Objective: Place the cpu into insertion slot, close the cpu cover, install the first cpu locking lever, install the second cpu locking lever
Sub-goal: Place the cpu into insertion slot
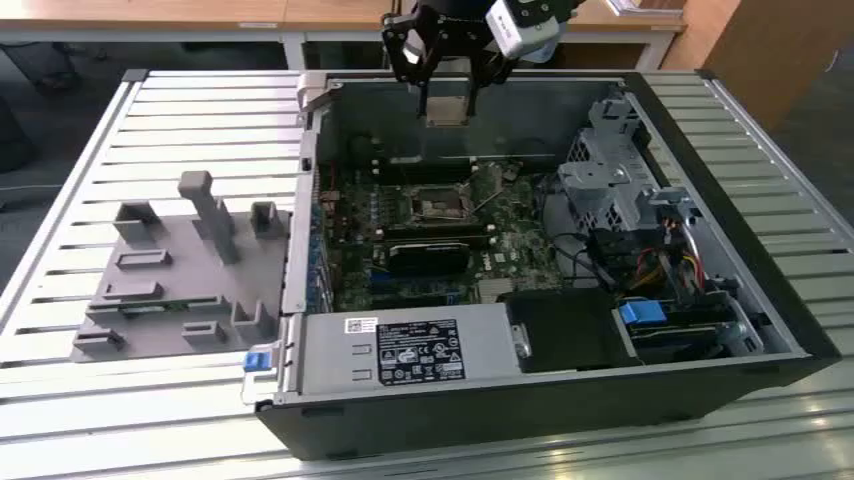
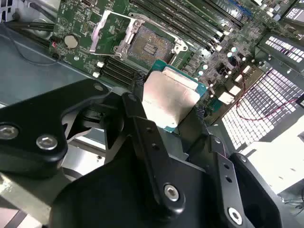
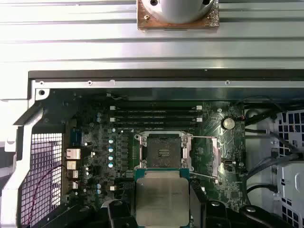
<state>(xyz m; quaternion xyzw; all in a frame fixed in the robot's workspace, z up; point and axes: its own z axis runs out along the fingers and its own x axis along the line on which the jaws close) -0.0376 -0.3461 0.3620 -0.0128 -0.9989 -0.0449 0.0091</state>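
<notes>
Over open case (image 1: 561, 405): claw (image 3: 162, 203) grips cpu (image 3: 162, 194), grey top, teal-green rim.

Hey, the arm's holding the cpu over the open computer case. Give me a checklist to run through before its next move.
1. cpu gripped by the tool: ok, clamped by two opposite edges, metal top showing in both wrist views.
2. insertion slot empty: ok, bare contacts show.
3. cpu cover swung open, off the slot: ok.
4. cpu lined up over the slot: cannot tell, it hangs high in the exterior view.
5. cpu corner orientation matches the slot: cannot tell.
</notes>
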